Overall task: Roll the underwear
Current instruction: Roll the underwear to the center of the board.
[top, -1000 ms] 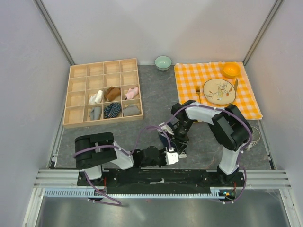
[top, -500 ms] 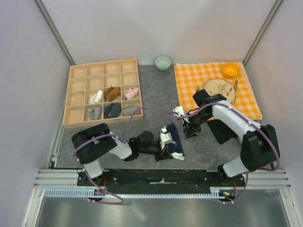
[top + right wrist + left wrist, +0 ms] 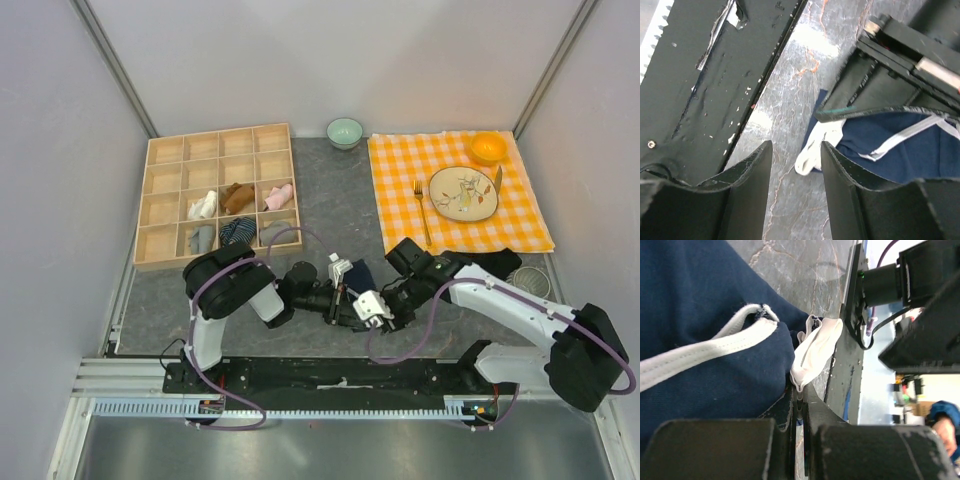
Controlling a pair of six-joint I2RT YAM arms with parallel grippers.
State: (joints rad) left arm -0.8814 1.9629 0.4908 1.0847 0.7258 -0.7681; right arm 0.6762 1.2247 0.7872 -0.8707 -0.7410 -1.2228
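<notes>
We read no text, label, brand, number or sign in any view.

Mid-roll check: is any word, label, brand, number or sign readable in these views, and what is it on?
None can be read.
The underwear shows only navy fabric and white trim, no tag text.
The plate has a drawn pattern, no letters.
The left gripper and right gripper show no markings.
</notes>
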